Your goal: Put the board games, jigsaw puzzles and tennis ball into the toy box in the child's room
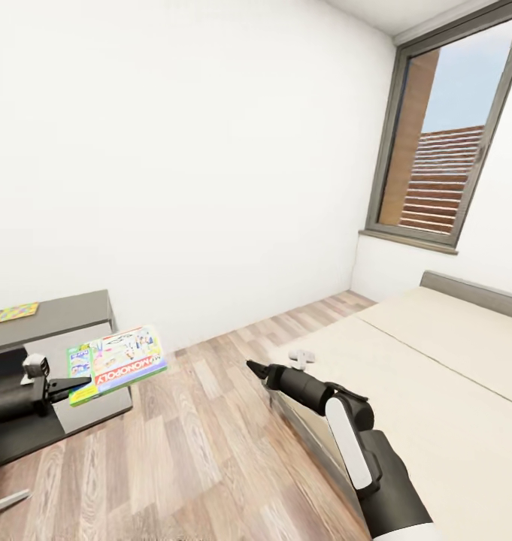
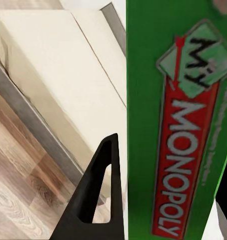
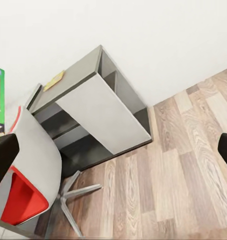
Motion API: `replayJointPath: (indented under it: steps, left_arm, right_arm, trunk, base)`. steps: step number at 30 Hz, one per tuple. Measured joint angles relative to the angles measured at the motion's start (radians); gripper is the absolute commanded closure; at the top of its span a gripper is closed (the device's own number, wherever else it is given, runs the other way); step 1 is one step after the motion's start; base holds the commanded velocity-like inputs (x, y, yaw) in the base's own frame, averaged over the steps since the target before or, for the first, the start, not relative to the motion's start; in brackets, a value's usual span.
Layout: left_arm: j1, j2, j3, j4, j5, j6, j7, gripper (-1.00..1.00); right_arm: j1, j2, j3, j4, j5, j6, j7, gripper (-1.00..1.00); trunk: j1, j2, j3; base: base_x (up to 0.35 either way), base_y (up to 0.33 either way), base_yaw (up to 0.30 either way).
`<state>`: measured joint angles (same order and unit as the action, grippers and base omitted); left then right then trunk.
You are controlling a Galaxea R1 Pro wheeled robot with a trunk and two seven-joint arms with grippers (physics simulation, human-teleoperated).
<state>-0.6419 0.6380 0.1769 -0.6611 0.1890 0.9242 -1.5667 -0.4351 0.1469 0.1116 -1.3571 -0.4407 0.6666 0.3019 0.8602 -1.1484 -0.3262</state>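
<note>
Left gripper (image 1: 69, 386) clamped on Monopoly board game (image 1: 119, 363), held over floor (image 1: 203, 443) | right gripper (image 1: 252, 367) empty, finger spread unclear | bed (image 1: 436, 376) right | jigsaw puzzle (image 1: 13, 312) on table (image 1: 60, 315), far left.

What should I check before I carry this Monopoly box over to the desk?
1. Grip on the Monopoly box: ok; the left gripper holds one edge and the box sticks out level.
2. Box free of furniture: ok; it hangs over the wood floor, apart from the cabinet.
3. Right gripper empty: ok; nothing shows between its fingers in the right wrist view.
4. Right arm against the bed: cannot tell; it reaches along the bed's edge.
5. Chair near the cabinet: not ok; it may be in the way.
6. Toy box location: cannot tell.
</note>
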Motion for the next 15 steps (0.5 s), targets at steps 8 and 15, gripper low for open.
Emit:
replayJointPath:
  steps: [8,15]
  left_arm:
    - [0.0,-0.001,-0.003,0.0,-0.001,0.003,0.0,1.0]
    - [0.0,-0.002,-0.005,0.0,-0.001,0.003,0.0,1.0]
  right_arm:
    - [0.0,0.0,0.0,0.002,0.0,0.0,0.0,-1.0]
    - [0.0,0.0,0.0,0.001,0.0,0.0,0.0,-1.0]
  trunk:
    - [-0.031,0.056,0.025]
    - [-0.058,0.105,0.047]
  base:
    - [0.01,0.0,0.293]
    - [0.246,0.0,0.293]
